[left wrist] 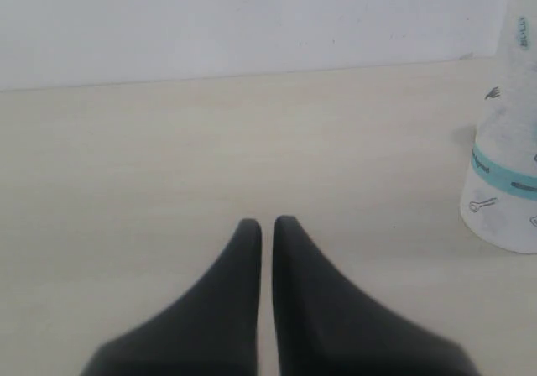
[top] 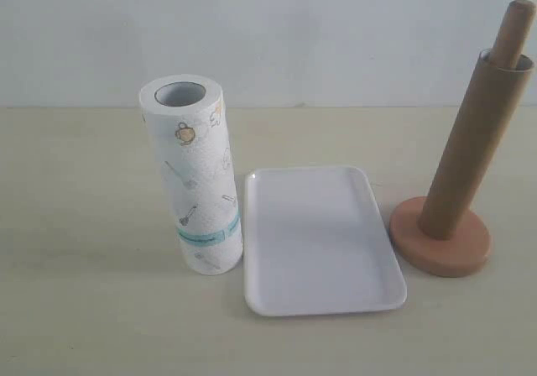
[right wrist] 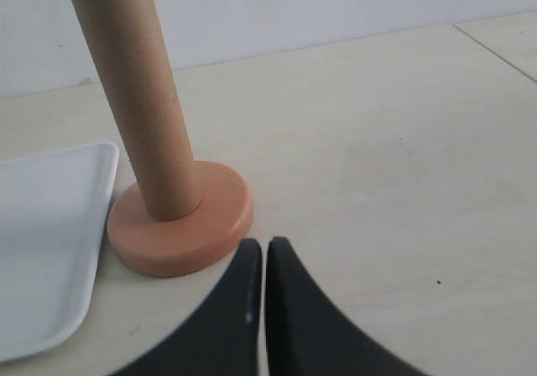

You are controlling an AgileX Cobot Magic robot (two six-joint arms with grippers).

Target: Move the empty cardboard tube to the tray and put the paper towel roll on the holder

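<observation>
Long plain brown cardboard tube [top: 474, 149], hollow with a pale inner wall at the top rim, is sleeved over the slim dowel of the light brown wooden holder [top: 440, 246]. The dowel tip pokes out above the tube, and both lean a bit in the exterior view. The holder's round flat base sits on the pale table [top: 84, 309], right of the shallow white rectangular tray [top: 323, 242], near it but apart. Thick white paper towel roll [top: 193, 174] with small utensil drawings and a teal band near the bottom stands upright just beside the tray's left edge. Both clenched, fingers nearly touching: left end effector [left wrist: 267, 222] well above the table away from the roll, right end effector [right wrist: 264, 243] also well above the table, back from the holder base.
</observation>
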